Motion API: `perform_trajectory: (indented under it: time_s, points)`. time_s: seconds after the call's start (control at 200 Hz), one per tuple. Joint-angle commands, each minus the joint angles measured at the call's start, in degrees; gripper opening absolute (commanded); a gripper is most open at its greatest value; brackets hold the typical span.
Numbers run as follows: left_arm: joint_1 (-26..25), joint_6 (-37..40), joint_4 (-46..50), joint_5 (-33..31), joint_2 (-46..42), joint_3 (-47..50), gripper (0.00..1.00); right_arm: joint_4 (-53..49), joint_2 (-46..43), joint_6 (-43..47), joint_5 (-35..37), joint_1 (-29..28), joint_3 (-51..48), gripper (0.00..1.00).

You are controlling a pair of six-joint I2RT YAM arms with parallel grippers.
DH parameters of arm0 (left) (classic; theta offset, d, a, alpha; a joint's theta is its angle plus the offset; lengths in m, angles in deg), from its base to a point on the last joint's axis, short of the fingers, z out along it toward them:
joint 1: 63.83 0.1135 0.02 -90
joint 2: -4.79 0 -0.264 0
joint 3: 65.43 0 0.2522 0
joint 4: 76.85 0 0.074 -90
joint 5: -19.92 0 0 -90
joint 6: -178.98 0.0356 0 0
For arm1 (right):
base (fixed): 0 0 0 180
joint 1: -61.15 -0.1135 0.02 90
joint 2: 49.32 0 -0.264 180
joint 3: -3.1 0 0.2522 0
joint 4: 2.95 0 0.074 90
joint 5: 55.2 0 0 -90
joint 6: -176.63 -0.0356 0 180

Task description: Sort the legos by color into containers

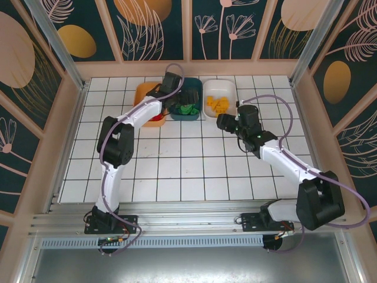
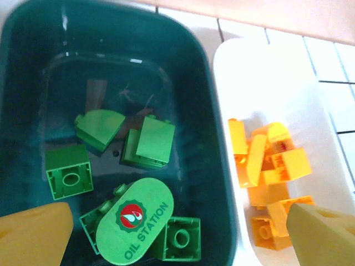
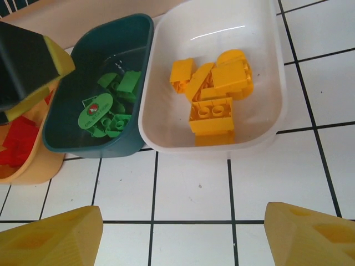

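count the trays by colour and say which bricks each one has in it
orange tray, with red bricks: 1
dark teal tray, with green bricks: 1
white tray, with yellow-orange bricks: 1
total: 3 trays

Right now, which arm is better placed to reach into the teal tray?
Left. The left gripper hangs open right above the teal tray, green legos beneath it. The right gripper hovers over tiles on the near side of the white tray.
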Motion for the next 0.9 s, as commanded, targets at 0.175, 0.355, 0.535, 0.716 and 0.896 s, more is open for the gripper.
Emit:
perform_trajectory:
  time_s: [0.175, 0.355, 0.535, 0.716, 0.896]
  points:
    - [-0.19, 1.79, -10.8, -6.6, -29.67, 23.57, 0.98, 3.07, -9.19, 0.82, 0.8, -1.07, -1.81, 0.8]
    - [-0.22, -0.01, -15.85, -20.72, -53.59, 45.3, 0.99, 8.85, -17.4, 5.32, 3.45, -6.48, -3.51, 0.99]
    - [-0.22, -3.66, -29.7, -27.42, -75.64, 67.18, 0.98, 18.42, -18.48, 6.21, 7.37, -7.21, -7.5, 0.99]
    - [-0.21, -2.86, -28.4, -41.74, -86.13, 75.25, 0.99, 9.15, -14.81, 4.63, 13.76, -7.21, -0.06, 0.99]
    - [-0.22, 2.45, -29.92, -44.22, -90.76, 79.68, 0.98, 12.76, -20.15, 6.36, 12.35, -7.21, -3.26, 0.99]
